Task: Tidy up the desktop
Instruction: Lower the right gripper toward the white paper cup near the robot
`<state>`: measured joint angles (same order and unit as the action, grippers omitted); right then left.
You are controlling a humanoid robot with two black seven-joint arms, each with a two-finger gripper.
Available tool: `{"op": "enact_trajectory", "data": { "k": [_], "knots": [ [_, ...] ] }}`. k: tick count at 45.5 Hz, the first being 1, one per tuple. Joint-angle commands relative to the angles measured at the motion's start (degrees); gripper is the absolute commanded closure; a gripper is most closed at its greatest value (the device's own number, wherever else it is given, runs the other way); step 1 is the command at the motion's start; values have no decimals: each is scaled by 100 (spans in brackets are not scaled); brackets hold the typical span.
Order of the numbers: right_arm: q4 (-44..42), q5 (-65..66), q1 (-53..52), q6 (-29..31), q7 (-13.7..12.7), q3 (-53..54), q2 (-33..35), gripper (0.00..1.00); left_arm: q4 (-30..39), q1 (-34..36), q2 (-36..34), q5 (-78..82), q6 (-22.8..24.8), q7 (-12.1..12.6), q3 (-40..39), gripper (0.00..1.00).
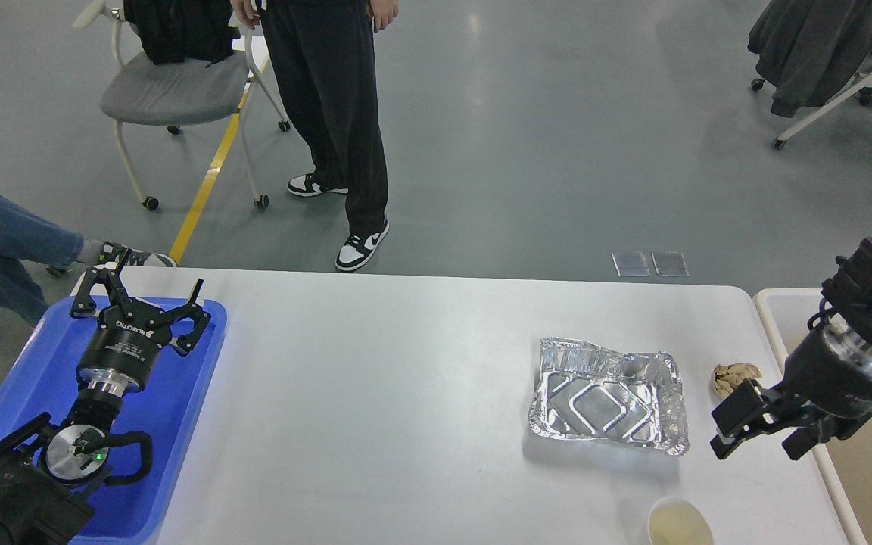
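small white lettering on the left gripper is unreadable.

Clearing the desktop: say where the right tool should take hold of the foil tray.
Grip the foil tray by its crumpled right rim, coming from the right with the right tool, one finger inside, one outside. The thin upturned edge faces that tool, and the tray lies flat and empty.

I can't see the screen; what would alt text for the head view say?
A white desktop holds a crumpled foil tray, a paper wad and a cup. The left end effector hangs open over a blue tray; the right one is beside the wad.
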<state>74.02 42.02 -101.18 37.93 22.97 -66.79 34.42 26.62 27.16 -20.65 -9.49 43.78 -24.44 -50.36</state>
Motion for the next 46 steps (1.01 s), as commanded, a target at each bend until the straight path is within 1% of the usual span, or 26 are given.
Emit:
{"op": "enact_trajectory", "data": {
  "k": [1, 6, 7, 11, 20, 24, 30, 34, 38, 42, 46],
  "knots": [
    [60, 35, 512, -584, -109, 201, 39, 0, -8, 0, 0, 0, -1, 1, 0, 1],
    [86, 79, 652, -795, -109, 201, 162, 0, 1, 0, 0, 0, -1, 1, 0, 1],
    [104, 166, 687, -935, -109, 201, 240, 0, -8, 0, 0, 0, -1, 1, 0, 1],
    [121, 412, 810, -1173, -100, 201, 320, 0, -8, 0, 0, 0, -1, 1, 0, 1],
    [797, 720, 881, -1411, -144, 307, 593, 0, 1, 0, 0, 0, -1, 1, 0, 1],
    [956, 712, 951, -1700, -223, 298, 584, 0, -8, 0, 0, 0, -1, 1, 0, 1],
    [956, 641, 1110, -1990, -328, 307, 584, 0, 1, 0, 0, 0, 8, 1, 0, 1],
    [913, 527, 1189, -2105, -346, 324, 549, 0, 1, 0, 0, 0, -1, 1, 0, 1],
    [728, 203, 1294, -2114, -407, 421, 487, 0, 1, 0, 0, 0, -1, 1, 0, 1],
    [464, -123, 1522, -2096, -407, 447, 470, 0, 1, 0, 0, 0, -1, 1, 0, 1],
    [412, -448, 1777, -2088, -399, 526, 452, 0, 1, 0, 0, 0, -1, 1, 0, 1]
  ]
}}
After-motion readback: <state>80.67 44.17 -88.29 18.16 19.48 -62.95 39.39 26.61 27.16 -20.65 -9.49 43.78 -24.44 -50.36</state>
